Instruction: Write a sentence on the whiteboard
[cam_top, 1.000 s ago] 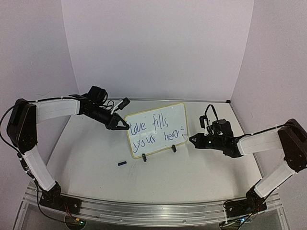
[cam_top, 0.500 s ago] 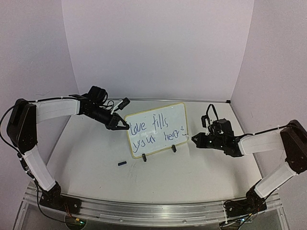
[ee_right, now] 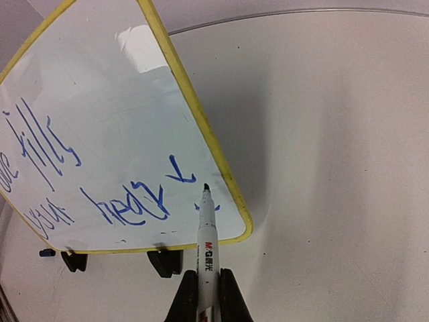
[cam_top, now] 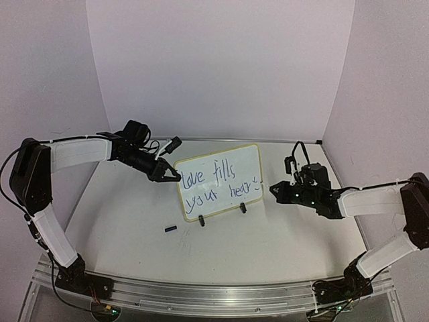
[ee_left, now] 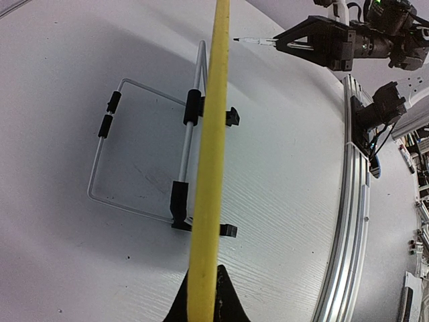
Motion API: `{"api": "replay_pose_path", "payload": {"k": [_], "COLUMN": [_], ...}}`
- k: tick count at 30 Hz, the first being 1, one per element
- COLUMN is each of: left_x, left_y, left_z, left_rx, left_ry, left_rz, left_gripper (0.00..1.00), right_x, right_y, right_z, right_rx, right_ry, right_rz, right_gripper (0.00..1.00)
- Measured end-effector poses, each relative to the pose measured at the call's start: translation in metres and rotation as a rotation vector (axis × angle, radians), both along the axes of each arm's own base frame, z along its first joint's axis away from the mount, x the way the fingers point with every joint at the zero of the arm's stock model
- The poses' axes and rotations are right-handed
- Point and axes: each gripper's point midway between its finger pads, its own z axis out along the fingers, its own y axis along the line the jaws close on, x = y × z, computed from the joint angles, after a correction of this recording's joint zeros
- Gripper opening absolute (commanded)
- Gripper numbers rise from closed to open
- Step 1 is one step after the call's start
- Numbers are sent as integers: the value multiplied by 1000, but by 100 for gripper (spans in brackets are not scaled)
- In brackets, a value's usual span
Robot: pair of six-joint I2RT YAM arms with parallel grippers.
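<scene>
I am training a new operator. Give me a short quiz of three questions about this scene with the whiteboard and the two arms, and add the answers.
1. True or false: the left gripper holds the marker.
2. What colour is the sentence on the whiteboard? A red, B blue, C green.
3. In the top view, how many black clip feet show under the whiteboard?

Key
1. False. The right gripper is shut on the marker, and the left gripper pinches the whiteboard's yellow rim.
2. B.
3. Two.
</scene>
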Motion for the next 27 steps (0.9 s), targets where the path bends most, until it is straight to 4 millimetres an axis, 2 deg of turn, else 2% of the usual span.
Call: {"api": "replay_pose_path", "payload": {"k": [9, 27], "left_x": [0, 0], "left_y": [0, 0], "left_z": [0, 0], "left_rx": [0, 1], "left_ry": [0, 0], "left_rz": [0, 1], "left_gripper": [0, 0], "right_x": [0, 3], "right_y": [0, 0], "right_z": [-20, -19], "right_rx": [-28, -36], "right_ry": [44, 37], "right_rz": [1, -3], "right_gripper": [0, 0]}}
